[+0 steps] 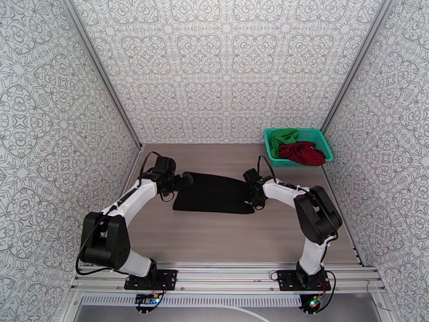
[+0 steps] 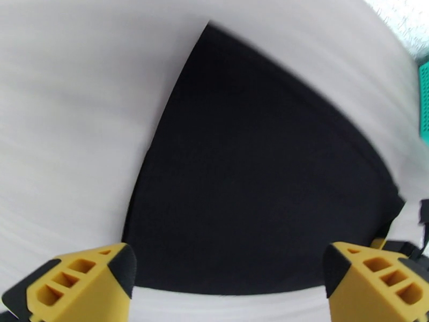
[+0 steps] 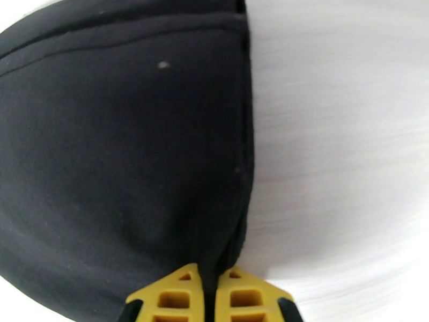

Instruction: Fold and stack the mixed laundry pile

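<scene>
Spread garment (image 1: 214, 193): flat on table (image 1: 225, 237), mid, btwn both grippers.
L gripper (image 1: 186, 180) (image 2: 228, 264): at its far-left corner.
R gripper (image 1: 252, 202) (image 3: 209, 285): at its right edge, twd near corner, cloth btwn fingers.
Basket (image 1: 268, 148): far-right table corner, behind & right of spread garment, apart.
In basket: rear-left garment (image 1: 283, 138) touching front-right garment (image 1: 303, 153).

The table (image 1: 225, 232) is a pale wood-grain surface walled by patterned panels. A black garment (image 1: 214, 194) lies spread flat on it near the middle, a roughly rectangular shape, wider than deep. A teal mesh basket (image 1: 267, 148) stands in the far right corner, well apart from the cloth.
</scene>
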